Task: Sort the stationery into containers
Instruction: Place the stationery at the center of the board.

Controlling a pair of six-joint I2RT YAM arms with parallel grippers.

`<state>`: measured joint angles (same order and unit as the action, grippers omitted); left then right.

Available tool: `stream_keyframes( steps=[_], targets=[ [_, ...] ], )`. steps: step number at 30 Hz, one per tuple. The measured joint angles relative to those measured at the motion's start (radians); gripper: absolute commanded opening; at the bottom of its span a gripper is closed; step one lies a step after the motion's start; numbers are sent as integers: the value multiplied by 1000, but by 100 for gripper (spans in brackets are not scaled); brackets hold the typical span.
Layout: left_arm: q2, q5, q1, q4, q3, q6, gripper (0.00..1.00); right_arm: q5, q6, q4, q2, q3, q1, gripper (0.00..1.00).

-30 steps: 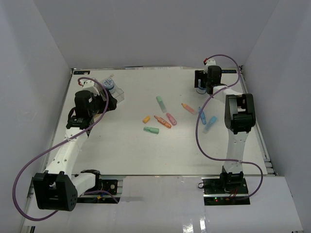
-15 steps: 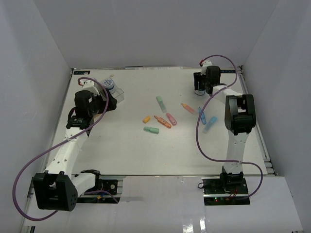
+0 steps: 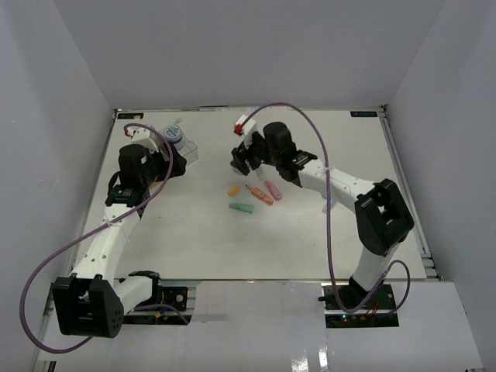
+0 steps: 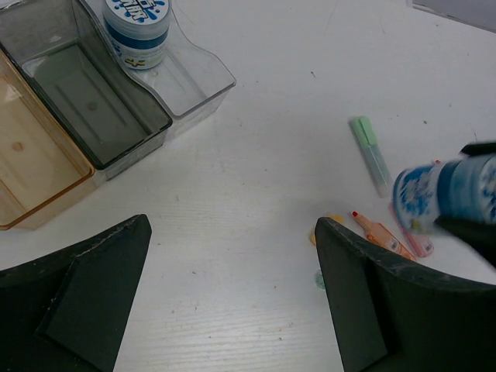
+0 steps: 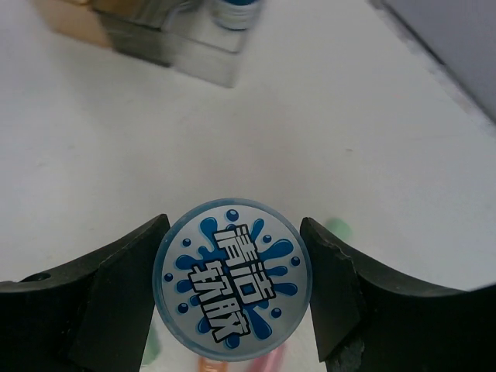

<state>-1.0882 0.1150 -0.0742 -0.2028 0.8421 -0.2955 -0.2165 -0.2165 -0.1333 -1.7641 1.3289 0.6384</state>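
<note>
White table, boxed in by plain white walls; three joined bins are parked at the far-left corner, a clear bin, a grey bin and an orange bin, set side by side. One blue-and-white roll is stood upright in the clear bin. A second roll is pinched between the fingers of the right gripper and held up over mid-table, printed face turned to the wrist camera; the jaws are kept partway apart by it. Loose sticks are scattered on the table just beside and below it: a green stick, an orange stick, a pink stick and a stubby orange one. The left gripper is spread wide, gripping nothing, and is hung over bare table just beside the bins.
</note>
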Motion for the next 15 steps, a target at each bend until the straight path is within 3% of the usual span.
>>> stream_keyframes(
  steps=[5,12,15],
  targets=[
    [5,-2,0,0,0,6,98,-25,-29,12,-23,-74,192,44],
    [10,-2,0,0,0,6,98,-30,-48,1,-79,-163,303,50],
    [10,5,0,0,0,6,98,-30,-50,-12,-99,-196,330,59]
  ],
)
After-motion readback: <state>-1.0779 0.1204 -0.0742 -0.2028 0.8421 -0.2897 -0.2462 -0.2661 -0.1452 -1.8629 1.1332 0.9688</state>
